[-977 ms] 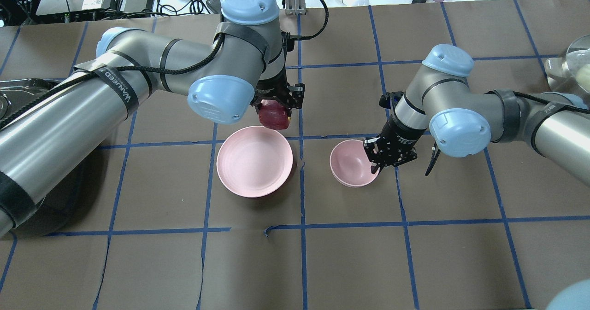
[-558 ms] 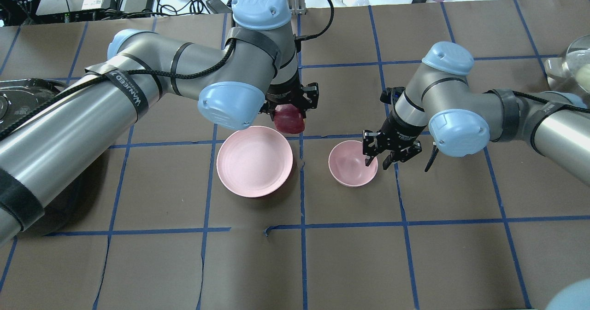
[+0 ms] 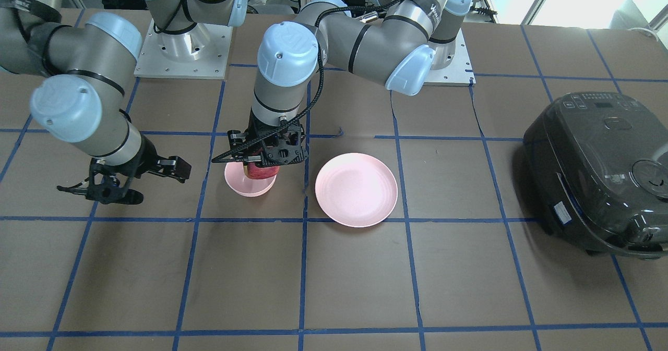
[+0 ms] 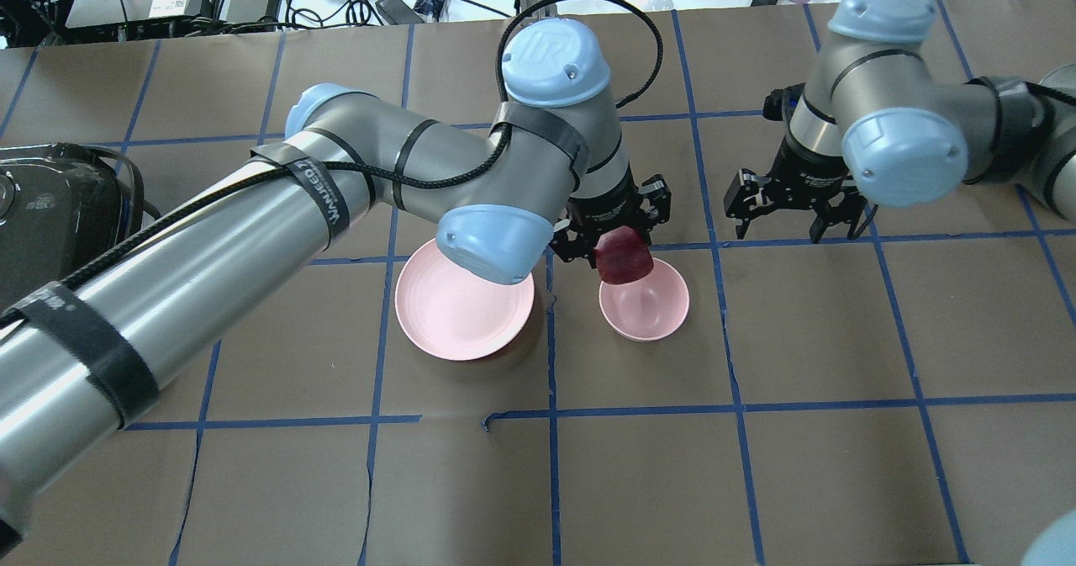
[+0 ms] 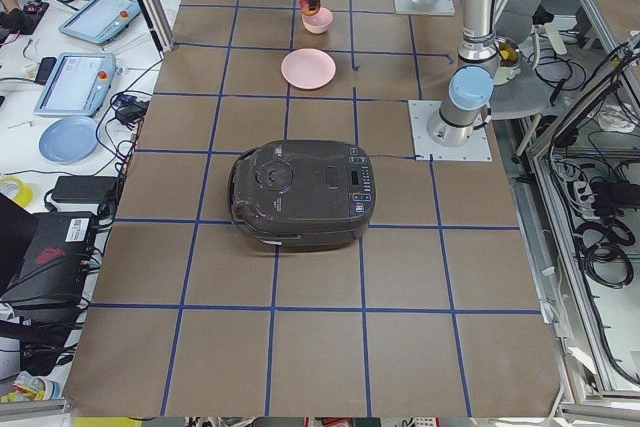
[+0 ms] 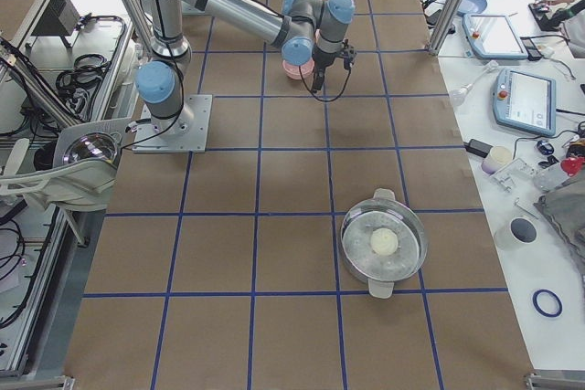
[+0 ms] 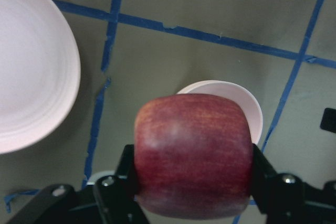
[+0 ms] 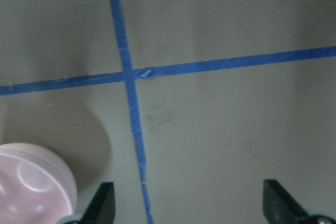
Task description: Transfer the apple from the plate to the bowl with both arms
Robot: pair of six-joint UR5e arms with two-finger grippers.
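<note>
My left gripper (image 4: 620,246) is shut on the dark red apple (image 4: 625,259) and holds it above the far rim of the small pink bowl (image 4: 649,312). The left wrist view shows the apple (image 7: 193,153) clamped between both fingers (image 7: 124,174), with the bowl (image 7: 231,94) below it. The flat pink plate (image 4: 458,305) lies bare to the left of the bowl. My right gripper (image 4: 796,217) is open and holds nothing. It hangs over the table, to the right of the bowl and farther from me. Its wrist view shows the bowl (image 8: 29,190) at the lower left.
A black rice cooker (image 3: 595,168) stands at the table's left end and also shows in the overhead view (image 4: 50,204). A lidded metal pot (image 6: 384,242) stands at the right end. Blue tape lines grid the brown table.
My left arm carried the apple right, from beside the plate to over the bowl. My right gripper drew away from the bowl's rim, to the right and away from me.
</note>
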